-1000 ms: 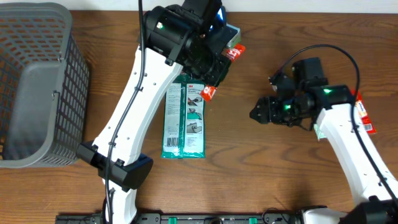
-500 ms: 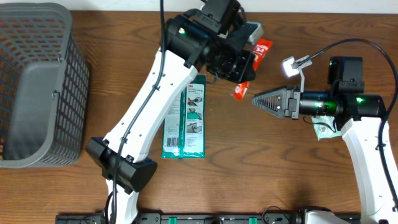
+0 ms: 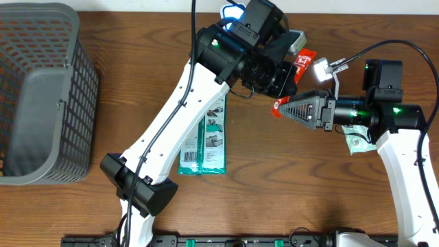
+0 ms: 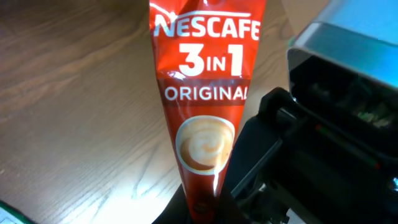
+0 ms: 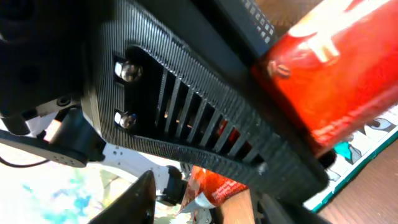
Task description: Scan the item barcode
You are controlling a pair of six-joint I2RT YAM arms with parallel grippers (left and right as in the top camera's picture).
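- Plainly, the left hand [image 3: 274,75] is clamped tight on the red sachet [image 3: 304,62], over the far middle of the desk [image 3: 288,192].
- From overhead, the sachet runs through that hand. One end, with white print, sticks out on the far right side, and the other red end shows on the near side.
- In the left wrist view the sachet rises from between the fingers at the bottom edge with its face to the camera. It reads "NESCAFE 3 IN 1 ORIGINAL" above a picture of a cup of coffee.
- The right hand [image 3: 282,110] points leftward, its tip just beside the near red end of the sachet. Whether it touches I cannot tell.
- In the right wrist view its fingers stand part-way apart at the bottom edge, blurred, and press on nothing I can make out.
- That view is mostly filled by a black slotted panel [image 5: 205,124] close to the lens, with the sachet's red crossing the upper right.
- A small camera shines white above the right hand.
- A green packet [image 3: 206,147] lies flat on the desk, partly under the left arm.
- A pale packet [image 3: 357,143] peeks out from under the right arm.
- A grey basket [image 3: 75,82] sits at the left edge, well apart from both hands.
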